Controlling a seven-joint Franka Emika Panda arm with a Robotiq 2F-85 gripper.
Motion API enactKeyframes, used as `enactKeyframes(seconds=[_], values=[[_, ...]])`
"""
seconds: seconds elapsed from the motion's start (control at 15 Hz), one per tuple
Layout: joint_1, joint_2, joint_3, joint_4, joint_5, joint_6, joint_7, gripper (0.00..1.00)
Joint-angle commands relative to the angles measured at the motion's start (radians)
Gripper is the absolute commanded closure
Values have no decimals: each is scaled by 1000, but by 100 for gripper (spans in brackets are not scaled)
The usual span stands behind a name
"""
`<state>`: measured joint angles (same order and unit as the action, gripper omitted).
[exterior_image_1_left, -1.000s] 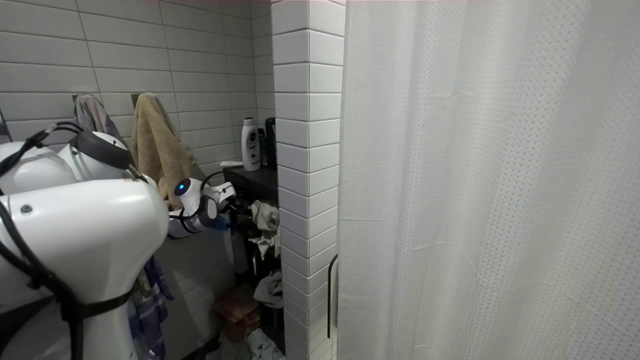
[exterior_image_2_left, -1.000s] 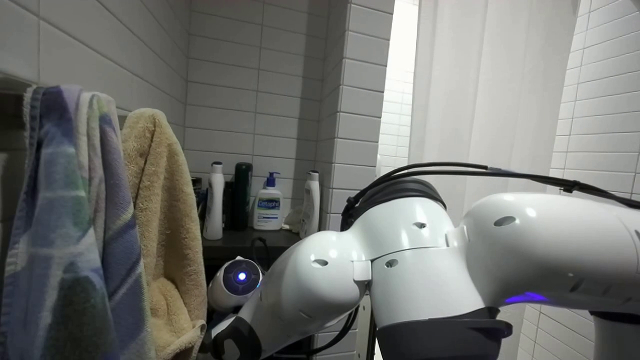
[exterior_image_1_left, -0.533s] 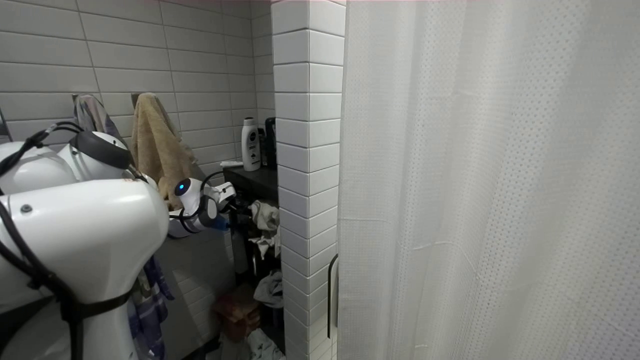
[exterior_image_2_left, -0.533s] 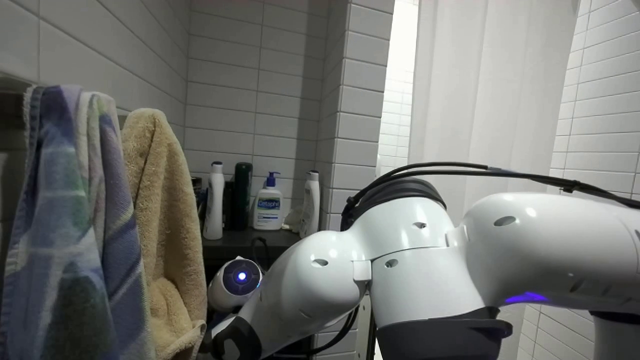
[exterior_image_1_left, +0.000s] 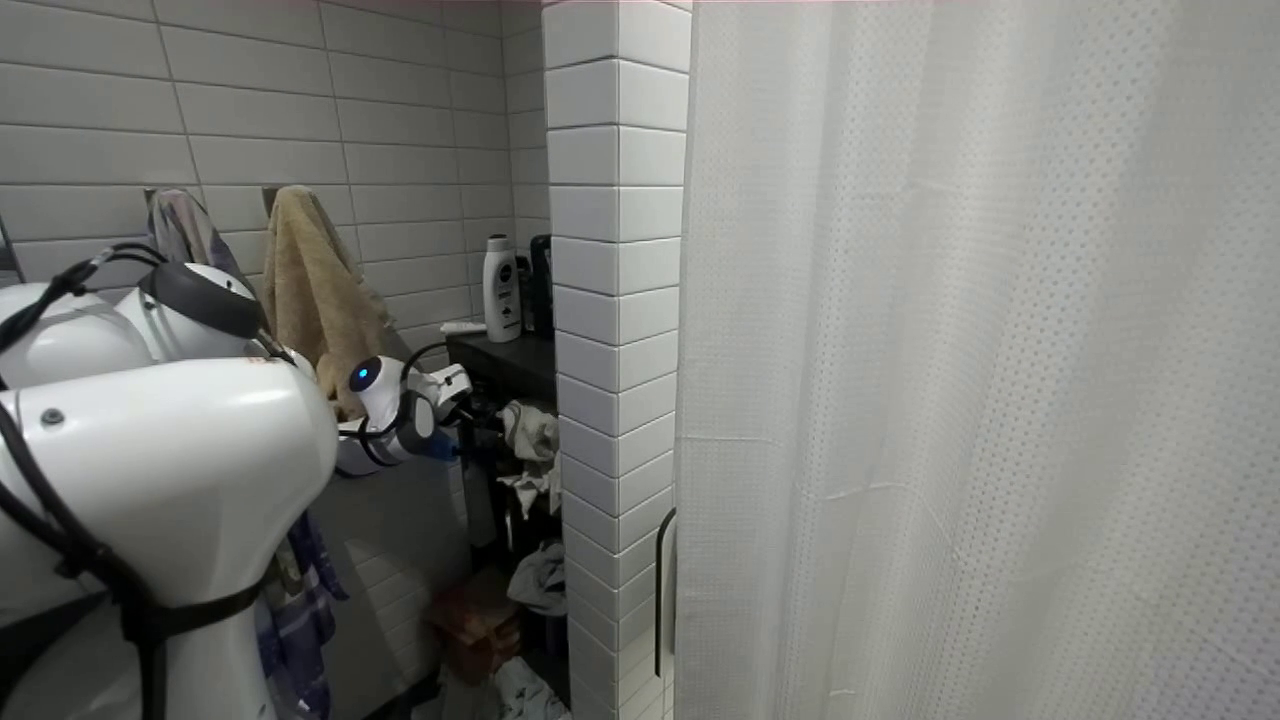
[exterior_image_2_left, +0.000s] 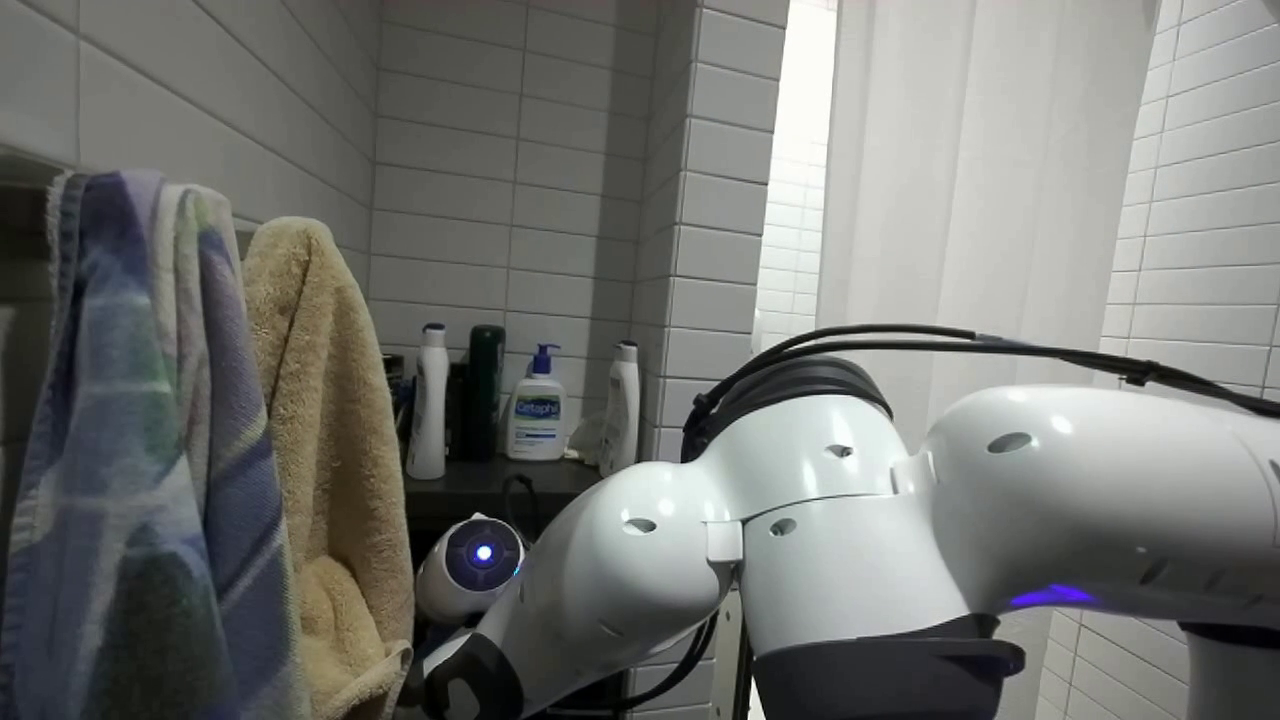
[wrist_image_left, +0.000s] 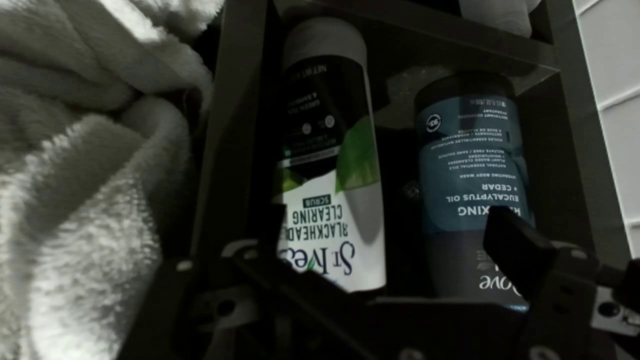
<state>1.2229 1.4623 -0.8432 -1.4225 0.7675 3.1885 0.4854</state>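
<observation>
A tall white curtain (exterior_image_1_left: 980, 380) is hanging to one side, and the big white arm (exterior_image_1_left: 170, 450) is pointing at the dark shelf (exterior_image_1_left: 515, 362). In the wrist view, a fluffy cloth (wrist_image_left: 100, 215) is lying next to the slot (wrist_image_left: 235, 100) where two things are sitting. The end effector (wrist_image_left: 387, 220) is holding its fingers (wrist_image_left: 515, 240) wide apart and is not pinching anything. Behind one fingertip, the body wash (wrist_image_left: 472, 170) is sitting. The scrub (wrist_image_left: 327, 155) is showing between the fingers, with a gap between it and the body wash. I can't tell if they're touching it. I'm guessing getting close is done, but no grabbing is happening yet.
</observation>
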Motion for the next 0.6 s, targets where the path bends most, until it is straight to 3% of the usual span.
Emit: enactKeyframes(seconds=[0.0,0.33,0.53], values=[[0,0,0,0,0,0,0,0],[-32,-29,81,52,-22,35,-55,0],[-22,-7,81,81,-20,26,-59,0]])
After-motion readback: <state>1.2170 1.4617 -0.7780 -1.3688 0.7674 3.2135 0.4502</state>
